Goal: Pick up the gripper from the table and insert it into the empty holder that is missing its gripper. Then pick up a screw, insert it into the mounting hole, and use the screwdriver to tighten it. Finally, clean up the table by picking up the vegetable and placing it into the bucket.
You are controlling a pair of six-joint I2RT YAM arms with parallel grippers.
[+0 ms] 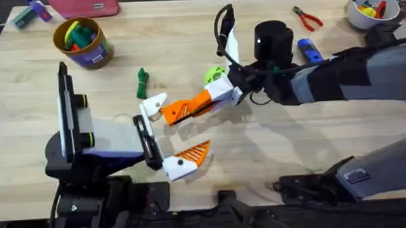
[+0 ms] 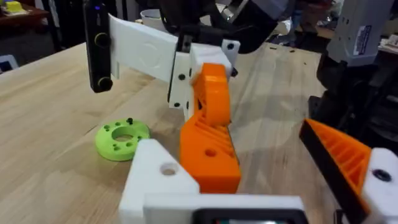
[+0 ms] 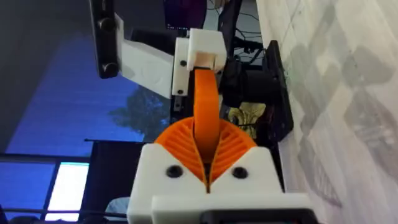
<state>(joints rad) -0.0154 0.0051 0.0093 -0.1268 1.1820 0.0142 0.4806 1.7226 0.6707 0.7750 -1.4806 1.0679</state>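
The loose orange gripper (image 1: 179,112) is being held over the middle of the table, clamped between the closed pads of the right gripper (image 1: 202,102). Its long axis is lying nearly level, running from the right arm down-left, and its free end is being pointed at the holder (image 1: 154,104), the bare white block of the left gripper (image 1: 178,132). The left gripper is being kept wide open. In the left wrist view the orange piece is seen standing against the holder's side, with the mounting hole (image 2: 168,168) uncovered; whether the piece is seated cannot be told.

Bare tabletop is being left open to the right of the left gripper. The vegetable (image 1: 142,82) is lying just beyond the holder, the lime-green disc (image 1: 214,74) just behind the right gripper, and the bucket (image 1: 84,42) well apart at the far left.

The screwdriver (image 1: 309,51) is being partly hidden by the right arm.
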